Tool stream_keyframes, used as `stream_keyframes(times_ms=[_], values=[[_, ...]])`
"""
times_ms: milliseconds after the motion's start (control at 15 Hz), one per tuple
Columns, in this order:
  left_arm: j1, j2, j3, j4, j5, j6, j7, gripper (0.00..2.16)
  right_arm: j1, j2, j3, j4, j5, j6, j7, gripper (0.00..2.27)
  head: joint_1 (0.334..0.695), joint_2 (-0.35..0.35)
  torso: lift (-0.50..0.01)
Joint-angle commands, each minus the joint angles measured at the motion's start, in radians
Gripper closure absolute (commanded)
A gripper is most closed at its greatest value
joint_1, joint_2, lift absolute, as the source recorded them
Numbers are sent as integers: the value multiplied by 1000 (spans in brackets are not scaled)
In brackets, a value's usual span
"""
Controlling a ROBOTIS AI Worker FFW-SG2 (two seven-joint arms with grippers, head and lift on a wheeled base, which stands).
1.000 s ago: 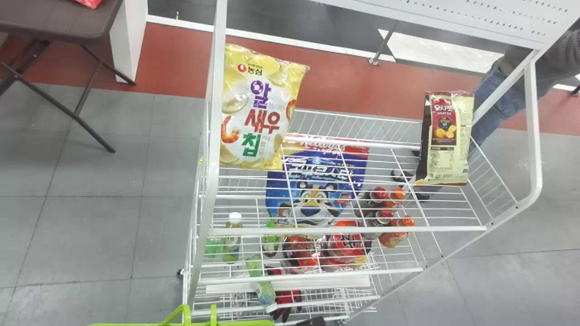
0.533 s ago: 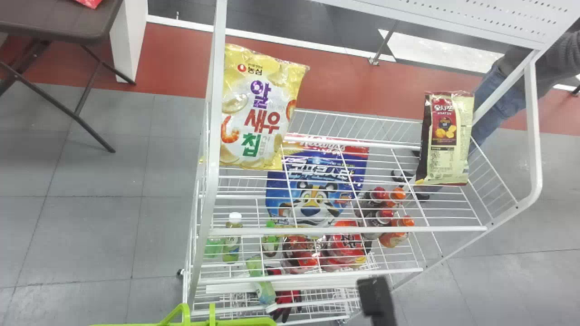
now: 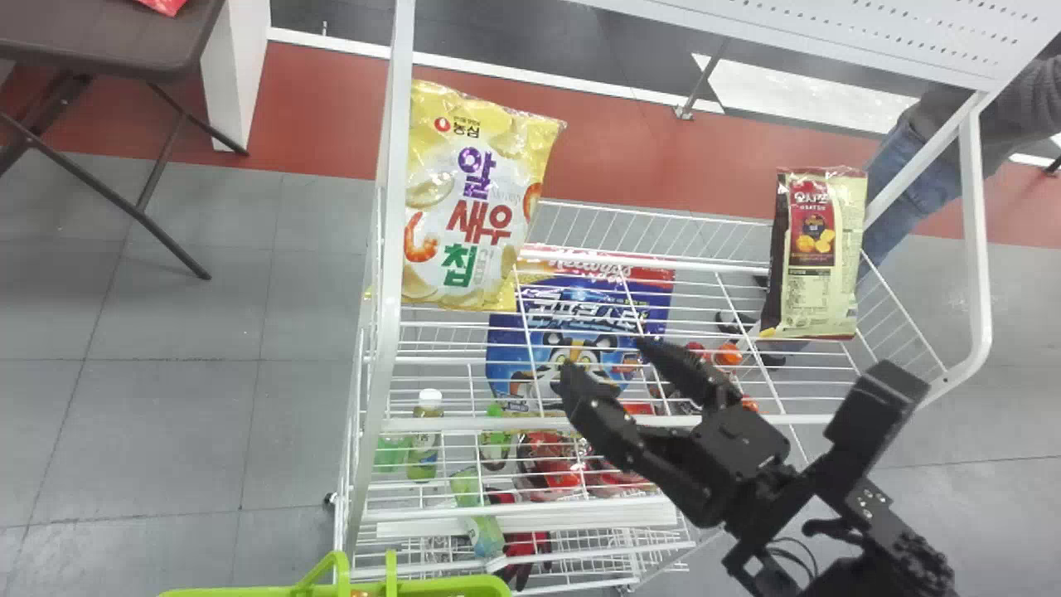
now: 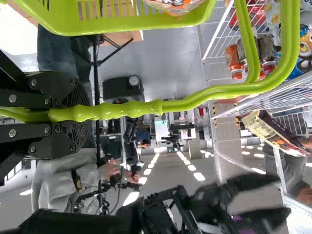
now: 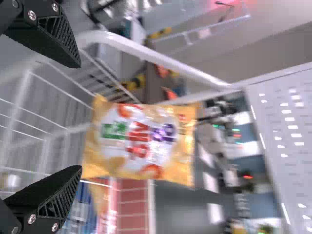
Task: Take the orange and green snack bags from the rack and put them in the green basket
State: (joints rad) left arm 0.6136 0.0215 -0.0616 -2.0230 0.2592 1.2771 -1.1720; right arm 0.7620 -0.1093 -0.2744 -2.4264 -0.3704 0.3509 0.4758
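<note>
My right gripper [image 3: 607, 360] is open above the rack's wire shelf, below and right of the yellow snack bag [image 3: 477, 199] standing at the shelf's left end. In the right wrist view the open right gripper [image 5: 79, 117] faces that yellow-orange bag [image 5: 139, 139], with nothing between its fingers. A cream and dark bag [image 3: 816, 257] with a red label stands at the shelf's right end. The green basket [image 3: 448, 587] shows at the head view's bottom edge. In the left wrist view my left gripper [image 4: 63, 115] is shut on the green basket's handle [image 4: 129, 110]; an orange-coloured packet [image 4: 176, 6] lies inside the basket.
White rack posts [image 3: 385, 249] and front rails [image 3: 638, 422] frame the shelf. Below are a blue cereal bag [image 3: 530, 332] and several bottles [image 3: 423, 439]. A dark table [image 3: 108, 37] stands back left.
My right arm has come in from the bottom edge and moved up over the rack's front. Both bags on the shelf have stayed put; the basket has shifted only slightly.
</note>
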Motion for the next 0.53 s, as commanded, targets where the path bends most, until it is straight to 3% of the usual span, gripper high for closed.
stream_keyframes(times_ms=[0, 267, 467], values=[[0, -3, 0, 6, 0, -8, 5, 1953, 26, 26, 66, 72, 71, -259, -25, 70, 695, -350, 0], [-2, -2, 3, 23, 0, -32, -2, 1953, 59, 72, 141, 165, 160, -434, -174, 70, 695, -350, 0], [-2, -2, 3, 33, 2, -54, -6, 1953, 71, 89, 196, 175, 212, -444, -235, 70, 695, -350, 0]])
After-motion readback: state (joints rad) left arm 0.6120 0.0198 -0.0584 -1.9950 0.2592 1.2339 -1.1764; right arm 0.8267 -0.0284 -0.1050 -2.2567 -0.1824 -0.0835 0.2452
